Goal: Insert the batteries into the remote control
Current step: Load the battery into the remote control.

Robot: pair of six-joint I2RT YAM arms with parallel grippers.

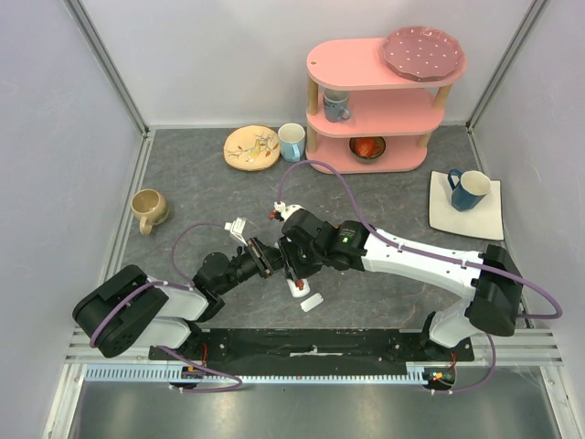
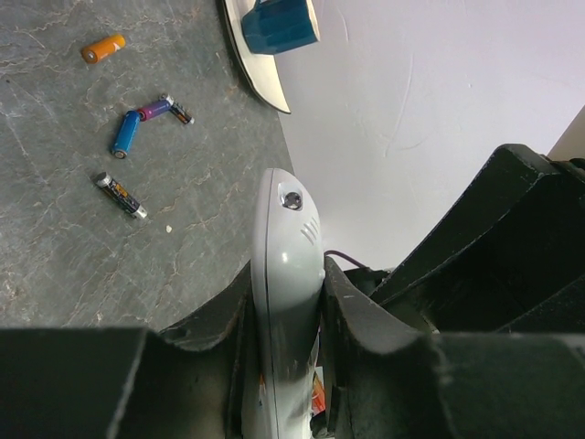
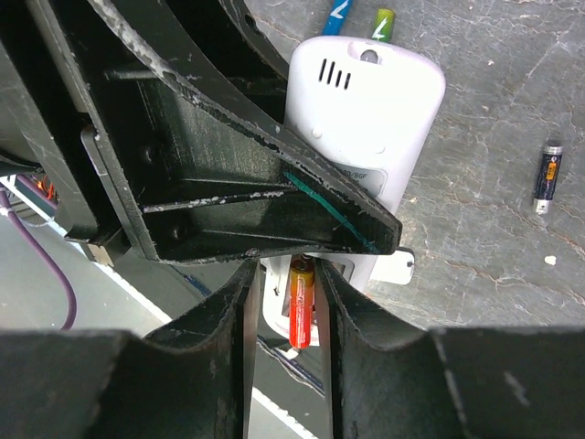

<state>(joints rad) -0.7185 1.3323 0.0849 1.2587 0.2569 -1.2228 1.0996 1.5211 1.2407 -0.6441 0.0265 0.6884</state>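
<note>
- The left end effector (image 2: 286, 285) squeezes the remote control (image 2: 285, 229) between its two fingers and holds it on its thin edge.
- The remote control is white. Its back faces the right wrist camera, and it has little slits near one end.
- The right end effector (image 3: 285, 285) holds its two fingers apart at a red battery (image 3: 302, 311).
- The red battery is right at the low end of the remote control. I cannot tell if it sits in its slot.
- More batteries lie loose on the bench (image 2: 55, 265): an orange battery (image 2: 102, 48), a blue battery (image 2: 125, 134) and a dark battery (image 2: 121, 195), all near each other.
- A small white cover (image 1: 312, 302) lies on the bench, just beside where the two arms meet.
- A blue cup (image 1: 469, 189) stands on a white plate (image 1: 484, 222), well apart on the right side.
</note>
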